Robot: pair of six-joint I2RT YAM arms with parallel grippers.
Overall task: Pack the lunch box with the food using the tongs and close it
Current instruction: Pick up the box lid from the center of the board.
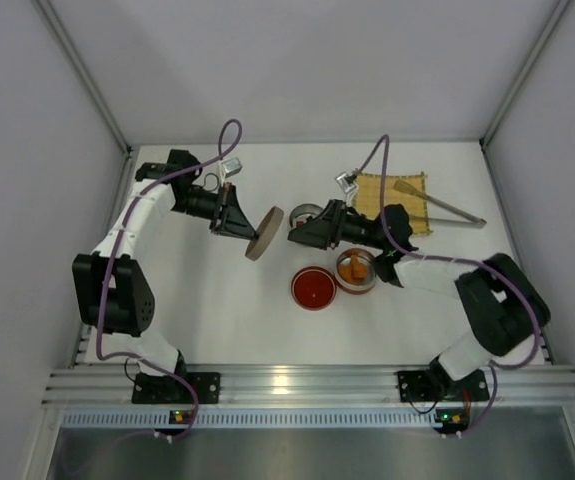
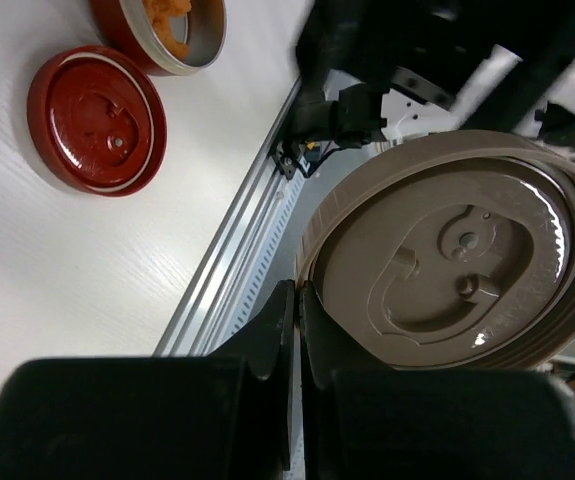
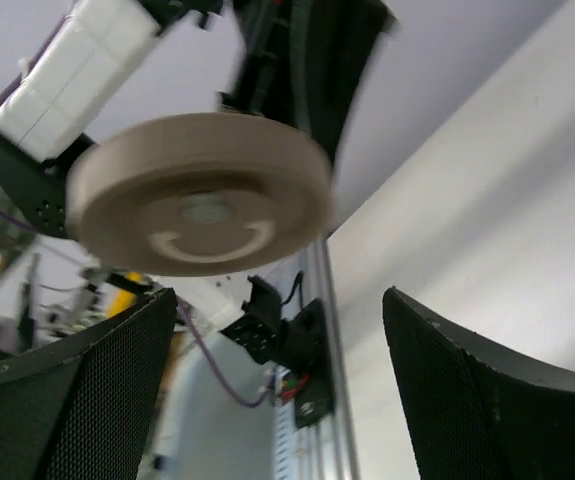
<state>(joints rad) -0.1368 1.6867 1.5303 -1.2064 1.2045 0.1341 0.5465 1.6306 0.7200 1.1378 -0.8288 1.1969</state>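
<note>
A round tan lid (image 1: pixel 264 233) hangs on edge above the table, and my left gripper (image 1: pixel 250 230) is shut on its rim. The left wrist view shows the lid's moulded face (image 2: pixel 457 250) with my left gripper (image 2: pixel 300 292) pinching its edge. My right gripper (image 1: pixel 295 232) is open just right of the lid. In its wrist view the lid (image 3: pixel 202 195) floats beyond the right gripper (image 3: pixel 277 320), not between the fingers. The lunch box's round metal-rimmed bowl (image 1: pixel 355 270) holds orange-brown food (image 1: pixel 354 266). The tongs (image 1: pixel 437 203) lie across the yellow mat (image 1: pixel 387 192).
A red round lid (image 1: pixel 313 287) lies flat left of the bowl, also visible as the red lid (image 2: pixel 97 118) in the left wrist view. A grey-rimmed round thing (image 1: pixel 305 211) is partly hidden behind the right gripper. White walls enclose the table on three sides.
</note>
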